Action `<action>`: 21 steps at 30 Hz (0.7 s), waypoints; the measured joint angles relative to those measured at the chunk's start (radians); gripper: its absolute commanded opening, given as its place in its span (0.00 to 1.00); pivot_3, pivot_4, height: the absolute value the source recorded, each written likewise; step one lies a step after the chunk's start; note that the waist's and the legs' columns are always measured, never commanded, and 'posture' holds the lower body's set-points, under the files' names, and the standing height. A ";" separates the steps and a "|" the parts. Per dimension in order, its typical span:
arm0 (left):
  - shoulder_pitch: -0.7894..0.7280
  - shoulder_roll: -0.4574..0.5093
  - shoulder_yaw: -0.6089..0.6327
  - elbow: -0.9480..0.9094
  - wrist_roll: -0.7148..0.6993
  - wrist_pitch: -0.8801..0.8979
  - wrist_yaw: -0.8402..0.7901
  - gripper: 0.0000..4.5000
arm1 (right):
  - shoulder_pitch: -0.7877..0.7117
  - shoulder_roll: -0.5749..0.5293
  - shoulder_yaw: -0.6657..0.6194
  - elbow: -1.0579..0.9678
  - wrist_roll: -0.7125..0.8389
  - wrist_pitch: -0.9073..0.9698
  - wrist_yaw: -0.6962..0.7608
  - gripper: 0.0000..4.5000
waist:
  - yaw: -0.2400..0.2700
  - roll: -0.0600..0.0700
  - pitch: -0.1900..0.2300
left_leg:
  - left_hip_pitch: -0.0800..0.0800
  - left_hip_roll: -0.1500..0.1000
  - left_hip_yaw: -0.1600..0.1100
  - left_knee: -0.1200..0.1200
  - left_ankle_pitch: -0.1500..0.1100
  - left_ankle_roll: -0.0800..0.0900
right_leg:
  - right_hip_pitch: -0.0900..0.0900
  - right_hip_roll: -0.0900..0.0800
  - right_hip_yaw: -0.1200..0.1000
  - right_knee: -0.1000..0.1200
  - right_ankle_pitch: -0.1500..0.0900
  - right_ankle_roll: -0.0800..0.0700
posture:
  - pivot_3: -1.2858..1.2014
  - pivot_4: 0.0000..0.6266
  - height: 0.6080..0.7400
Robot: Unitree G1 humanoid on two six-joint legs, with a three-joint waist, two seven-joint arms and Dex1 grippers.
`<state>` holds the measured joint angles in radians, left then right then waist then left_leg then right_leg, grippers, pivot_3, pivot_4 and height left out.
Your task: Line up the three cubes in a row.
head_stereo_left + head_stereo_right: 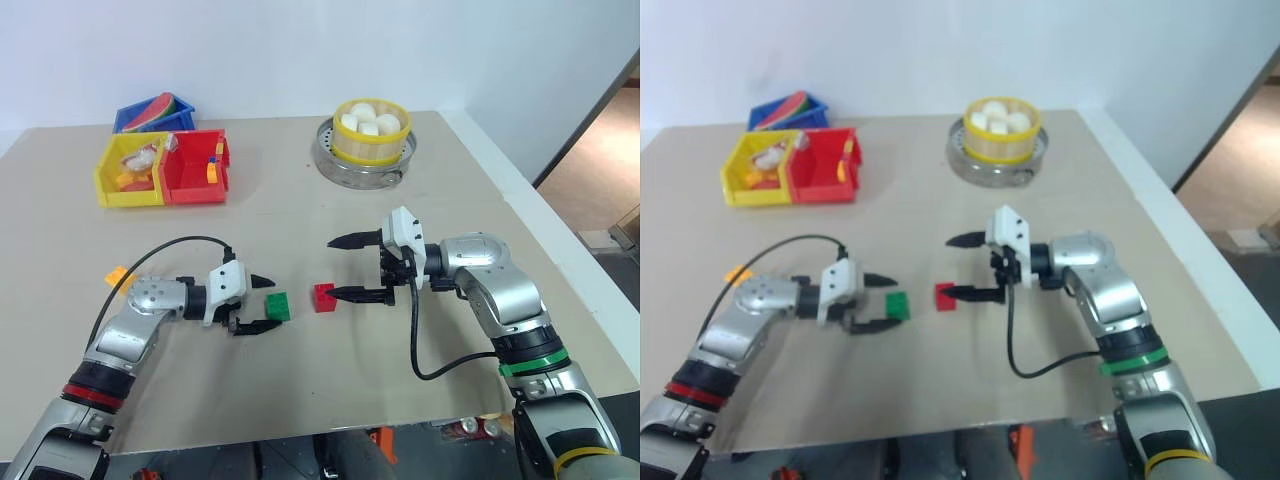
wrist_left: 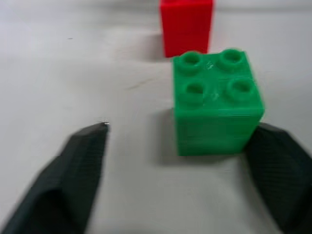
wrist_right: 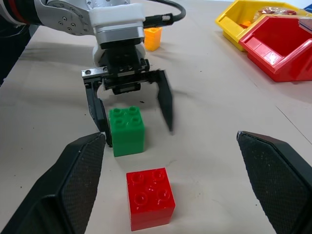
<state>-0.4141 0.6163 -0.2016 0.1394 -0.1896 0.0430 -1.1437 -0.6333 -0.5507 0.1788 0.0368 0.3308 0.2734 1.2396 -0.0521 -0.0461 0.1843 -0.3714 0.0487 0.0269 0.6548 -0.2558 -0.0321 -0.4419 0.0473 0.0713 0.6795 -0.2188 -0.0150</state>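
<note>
Beige tabletop (image 1: 330, 390) against a white wall (image 1: 260, 50); both left pincer (image 1: 262, 302) and right pincer (image 1: 343, 268) gape wide, gripping nothing.

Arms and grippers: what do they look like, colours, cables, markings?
Both arms are silver-grey metal with black joints. The left gripper and right gripper each have a white housing and two black pointed fingers. A black cable loops along each arm. Red band on the left forearm; green and yellow bands on the right.

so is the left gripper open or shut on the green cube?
Open: left gripper fingers spread, green cube between them, a gap beside one finger.
</note>
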 measured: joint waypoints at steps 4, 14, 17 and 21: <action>0.011 0.020 0.001 -0.035 -0.001 0.029 -0.004 1.00 | 0.008 -0.002 0.000 -0.011 0.000 0.000 -0.003 1.00 | -0.004 0.000 0.000 | 0.000 0.001 0.000 0.000 0.000 0.000 | -0.001 0.000 0.000 0.000 0.000 0.000 | 0.52 0.24 1.00; 0.141 0.163 0.125 -0.285 -0.131 0.215 -0.032 1.00 | 0.009 -0.012 0.000 -0.010 -0.001 -0.006 -0.004 1.00 | -0.010 0.000 0.000 | -0.001 0.001 0.000 -0.001 0.000 0.000 | -0.001 0.000 -0.001 0.000 -0.001 -0.001 | 0.52 0.24 1.00; 0.149 0.187 0.202 -0.367 -0.208 0.303 -0.005 1.00 | 0.007 -0.011 0.000 -0.001 -0.001 -0.014 0.001 1.00 | -0.010 0.000 0.001 | -0.002 0.001 0.000 0.000 0.000 0.000 | -0.001 0.000 -0.001 -0.001 -0.001 -0.001 | 0.52 0.24 1.00; 0.146 0.171 0.314 -0.414 -0.290 0.419 0.106 1.00 | -0.008 0.000 -0.001 0.008 0.017 0.004 0.002 1.00 | -0.011 0.000 0.001 | -0.001 0.001 0.000 -0.001 0.000 0.000 | -0.001 0.000 -0.001 -0.001 -0.001 -0.001 | 0.52 0.24 1.00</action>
<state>-0.2683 0.7870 0.1121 -0.2741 -0.4800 0.4619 -1.0375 -0.6411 -0.5511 0.1783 0.0451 0.3474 0.2769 1.2418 -0.0631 -0.0460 0.1850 -0.3728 0.0498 0.0270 0.6543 -0.2558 -0.0322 -0.4434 0.0472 0.0706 0.6789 -0.2196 -0.0160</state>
